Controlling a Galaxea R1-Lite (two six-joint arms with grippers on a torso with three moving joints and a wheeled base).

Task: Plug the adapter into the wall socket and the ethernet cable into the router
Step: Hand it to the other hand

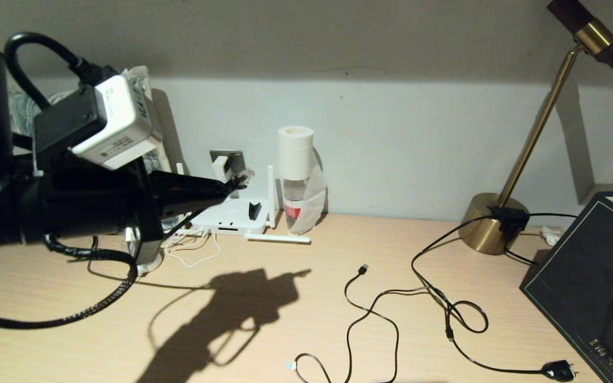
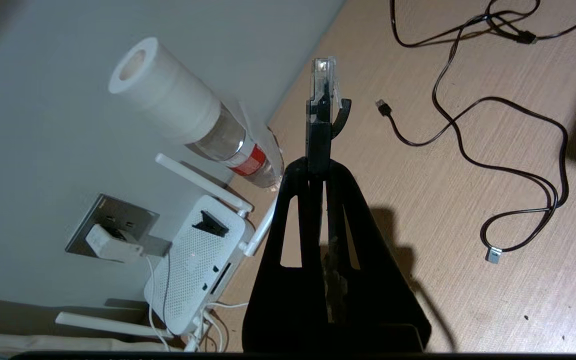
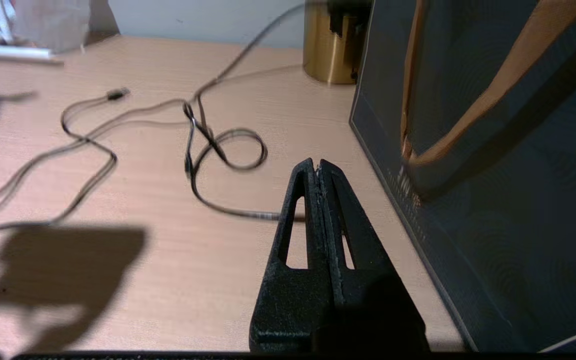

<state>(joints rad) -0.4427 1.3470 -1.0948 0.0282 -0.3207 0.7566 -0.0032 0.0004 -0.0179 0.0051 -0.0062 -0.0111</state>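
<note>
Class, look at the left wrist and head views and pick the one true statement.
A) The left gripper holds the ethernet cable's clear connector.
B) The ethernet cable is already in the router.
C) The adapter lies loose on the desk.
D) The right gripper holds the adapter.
A: the left gripper is shut on the ethernet cable, its clear connector sticking out beyond the fingertips, short of the router; the adapter sits in the wall socket.

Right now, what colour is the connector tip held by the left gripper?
Clear, see-through plastic on a black boot: the ethernet cable's clip connector, pinched in the left gripper. The left wrist view shows it best.
</note>
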